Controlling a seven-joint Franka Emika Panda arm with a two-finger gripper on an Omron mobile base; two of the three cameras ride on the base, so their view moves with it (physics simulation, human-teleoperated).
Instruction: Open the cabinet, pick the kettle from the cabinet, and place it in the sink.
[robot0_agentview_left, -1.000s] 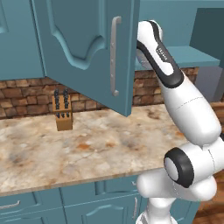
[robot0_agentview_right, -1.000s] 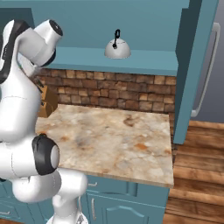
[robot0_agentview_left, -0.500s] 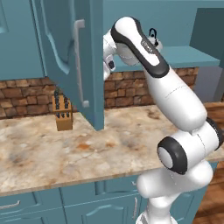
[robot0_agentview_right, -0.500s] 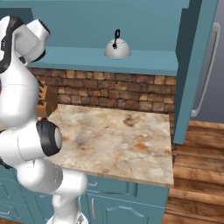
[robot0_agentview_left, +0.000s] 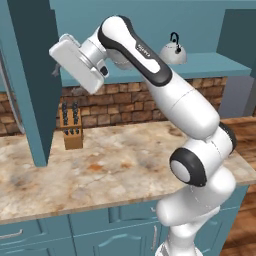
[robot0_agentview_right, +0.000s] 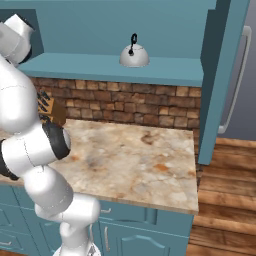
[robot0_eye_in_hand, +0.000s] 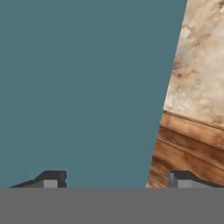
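Hand (robot0_eye_in_hand: 113, 179) fingertips stand well apart at the bottom of the hand view, nothing between them, facing a flat teal face of the cabinet door (robot0_eye_in_hand: 87, 87). In the left base view the hand (robot0_agentview_left: 56, 70) sits at upper left, just beside the open left door (robot0_agentview_left: 35, 80). The kettle (robot0_agentview_left: 173, 51) stands upright on the cabinet (robot0_agentview_right: 120, 67) shelf, upper right of that frame, well apart from the hand. Below lies the marbled surface (robot0_agentview_left: 100, 175), with a knife block (robot0_agentview_left: 71, 127) against the brick wall.
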